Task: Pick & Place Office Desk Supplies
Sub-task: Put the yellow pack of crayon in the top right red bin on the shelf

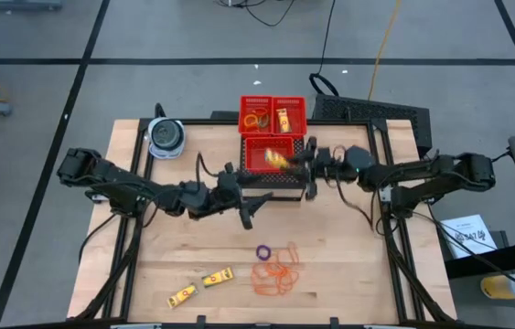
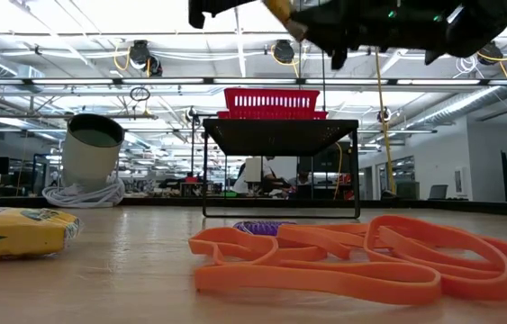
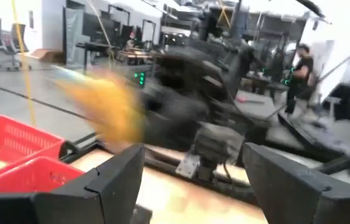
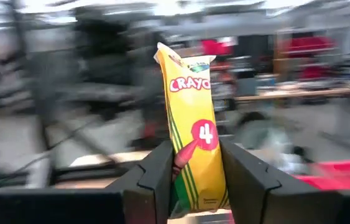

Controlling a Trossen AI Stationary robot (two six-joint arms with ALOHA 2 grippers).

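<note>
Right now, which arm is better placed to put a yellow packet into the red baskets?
The right. Its gripper already holds a yellow crayon packet beside the red baskets; the left gripper is open and empty.

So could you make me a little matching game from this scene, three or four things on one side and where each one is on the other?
Things:
1. crayon packet
2. purple ring
3. rubber bands
4. round container

Places:
A. far left corner of the table
B. lying in a loose orange heap near the table's front
C. gripped between the right gripper's fingers
D. flat on the wood just beside the orange heap

Pairs: 1-C, 2-D, 3-B, 4-A
</note>
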